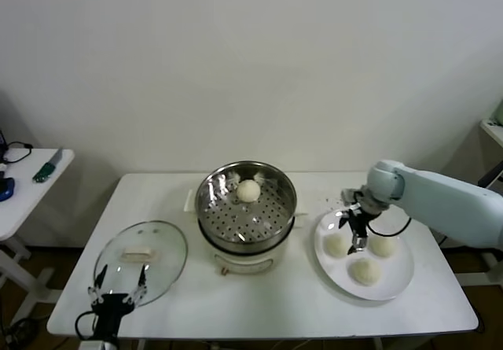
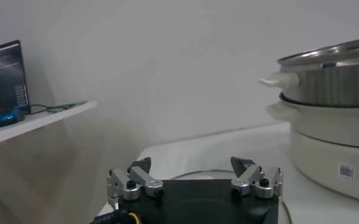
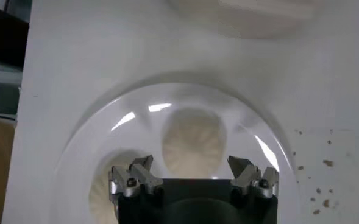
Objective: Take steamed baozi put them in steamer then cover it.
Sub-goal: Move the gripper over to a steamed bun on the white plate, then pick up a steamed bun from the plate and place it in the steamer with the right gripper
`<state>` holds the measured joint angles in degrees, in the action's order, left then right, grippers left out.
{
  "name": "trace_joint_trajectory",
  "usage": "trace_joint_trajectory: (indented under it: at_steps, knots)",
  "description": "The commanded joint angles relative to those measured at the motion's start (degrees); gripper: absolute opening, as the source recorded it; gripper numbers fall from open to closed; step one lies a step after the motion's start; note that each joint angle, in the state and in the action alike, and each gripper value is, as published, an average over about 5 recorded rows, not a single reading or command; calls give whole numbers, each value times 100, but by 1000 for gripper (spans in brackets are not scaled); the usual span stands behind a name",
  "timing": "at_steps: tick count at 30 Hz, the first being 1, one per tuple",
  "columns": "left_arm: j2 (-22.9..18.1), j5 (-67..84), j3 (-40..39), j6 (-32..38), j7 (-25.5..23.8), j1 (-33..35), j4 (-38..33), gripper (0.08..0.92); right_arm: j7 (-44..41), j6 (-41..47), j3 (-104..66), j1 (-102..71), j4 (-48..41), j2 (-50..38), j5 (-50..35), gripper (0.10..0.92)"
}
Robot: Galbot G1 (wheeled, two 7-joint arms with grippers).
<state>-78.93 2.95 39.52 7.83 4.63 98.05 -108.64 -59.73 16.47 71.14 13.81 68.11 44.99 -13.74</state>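
One cream-white baozi [image 1: 248, 190] lies on the perforated tray of the steel steamer [image 1: 271, 222] at the table's middle. Three more baozi lie on a white plate [image 1: 399, 281] at the right: one [image 1: 336, 245] at its left, one [image 1: 383, 246] at its far right, one [image 1: 364, 270] near the front. My right gripper [image 1: 357, 241] is open and empty, just above the plate between the two rear baozi. In the right wrist view a baozi [image 3: 191, 140] lies ahead of the open gripper [image 3: 191, 163] and another baozi [image 3: 101, 195] sits beside one finger. My left gripper [image 1: 118, 295] is open, parked at the front left.
The glass lid [image 1: 162, 265] with a white handle lies flat on the table left of the steamer, under my left gripper. A white side table [image 1: 23, 189] with small items stands at the far left. The steamer's side [image 2: 331, 134] shows in the left wrist view.
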Motion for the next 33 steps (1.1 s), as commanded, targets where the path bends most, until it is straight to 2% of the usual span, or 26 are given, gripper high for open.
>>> trace_joint_trajectory:
  at_steps: [1, 15, 21, 28, 33]
  knots:
    - [-1, 2, 3, 20, 2, 13, 48, 823, 36, 78, -282, -478, -273, 150, 220, 823]
    - [-7, -16, -4, 31, 2, 5, 94, 823, 38, -57, -475, -596, -612, 373, 363, 822]
    - [-10, -23, -9, 28, 5, 8, 79, 823, 26, -90, -500, -576, -602, 367, 323, 782]
    - [-21, -28, -14, 41, 6, 48, 57, 823, 21, -72, -446, -378, -531, 289, 107, 733]
    - [-22, -25, -19, 44, 7, 68, 18, 823, 24, -36, -131, 271, -397, 180, -421, 722]
